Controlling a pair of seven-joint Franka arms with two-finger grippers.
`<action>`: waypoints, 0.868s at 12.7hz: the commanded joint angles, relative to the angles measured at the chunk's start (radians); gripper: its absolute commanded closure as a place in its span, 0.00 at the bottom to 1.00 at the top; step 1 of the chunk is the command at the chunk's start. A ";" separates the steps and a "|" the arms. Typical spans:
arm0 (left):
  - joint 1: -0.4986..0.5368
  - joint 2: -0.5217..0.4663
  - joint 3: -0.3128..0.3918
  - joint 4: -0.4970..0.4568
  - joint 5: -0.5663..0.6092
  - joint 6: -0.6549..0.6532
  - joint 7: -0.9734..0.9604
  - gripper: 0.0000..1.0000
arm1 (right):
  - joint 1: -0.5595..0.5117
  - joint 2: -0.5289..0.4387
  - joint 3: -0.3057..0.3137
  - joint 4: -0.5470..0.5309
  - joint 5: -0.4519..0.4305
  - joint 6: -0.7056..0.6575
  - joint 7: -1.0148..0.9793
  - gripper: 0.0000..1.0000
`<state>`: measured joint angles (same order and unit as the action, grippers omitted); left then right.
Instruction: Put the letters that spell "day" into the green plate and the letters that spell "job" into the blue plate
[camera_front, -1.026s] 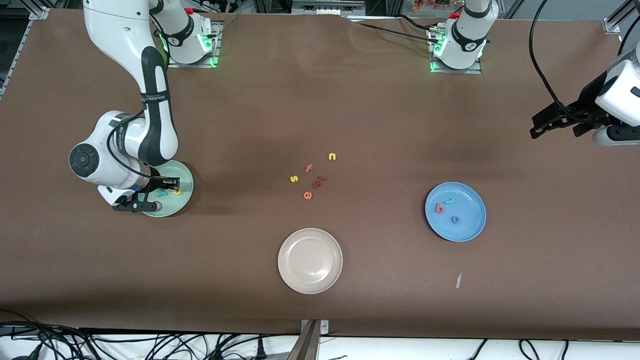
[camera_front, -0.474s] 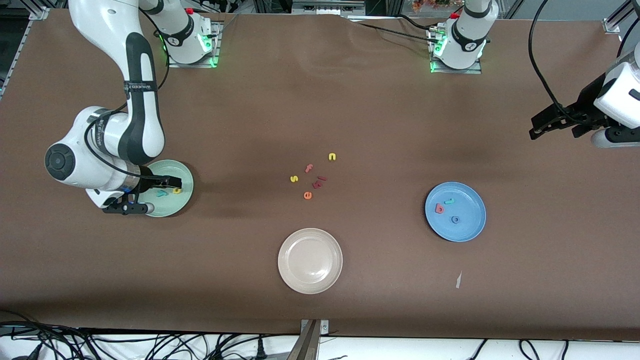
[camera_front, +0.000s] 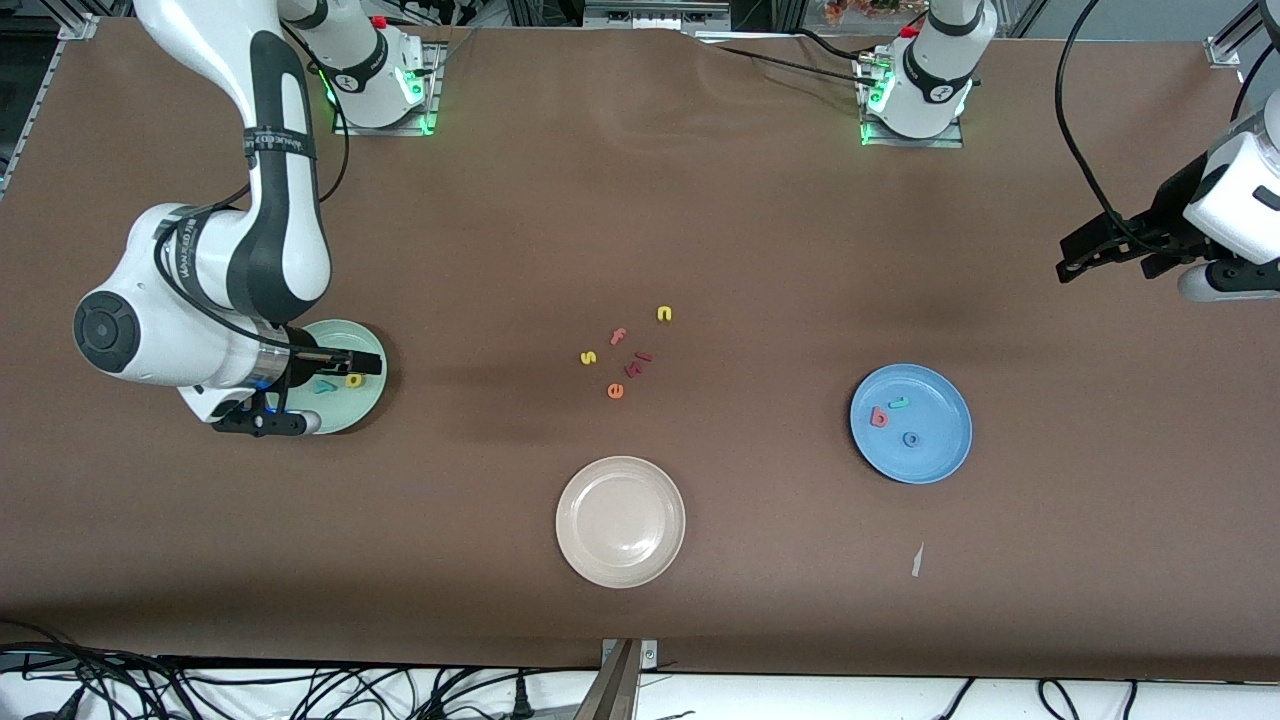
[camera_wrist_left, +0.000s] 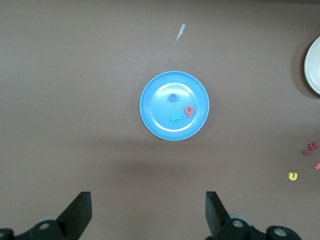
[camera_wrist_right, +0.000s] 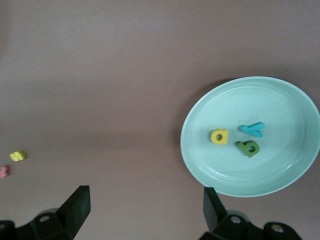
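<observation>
The green plate lies toward the right arm's end of the table. In it rest the yellow "d", the teal "y" and the dark green "a". My right gripper hangs open and empty above the plate's edge. The blue plate holds the coral "b", teal "j" and blue "o". High over bare table at the left arm's end, my left gripper waits open.
A beige plate sits nearest the front camera, mid-table. Loose letters lie at the middle: yellow "n", reddish "f", yellow "s", dark red pieces, orange "e". A paper scrap lies near the blue plate.
My right gripper has opened wider and risen higher over the green plate. The left arm has barely shifted.
</observation>
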<state>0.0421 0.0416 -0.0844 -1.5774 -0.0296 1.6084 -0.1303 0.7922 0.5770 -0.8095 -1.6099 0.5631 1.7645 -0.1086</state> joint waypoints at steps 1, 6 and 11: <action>0.004 0.011 0.000 0.025 -0.027 -0.007 0.006 0.00 | 0.018 -0.006 -0.002 0.047 0.000 -0.068 0.044 0.00; 0.004 0.011 0.000 0.025 -0.029 -0.007 0.006 0.00 | -0.204 -0.201 0.277 0.004 -0.249 -0.083 0.076 0.00; 0.004 0.011 0.000 0.025 -0.029 -0.007 0.005 0.00 | -0.612 -0.402 0.673 -0.074 -0.455 -0.128 0.089 0.00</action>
<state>0.0419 0.0442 -0.0848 -1.5746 -0.0297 1.6084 -0.1303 0.2918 0.2717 -0.2388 -1.6169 0.1539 1.6577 -0.0220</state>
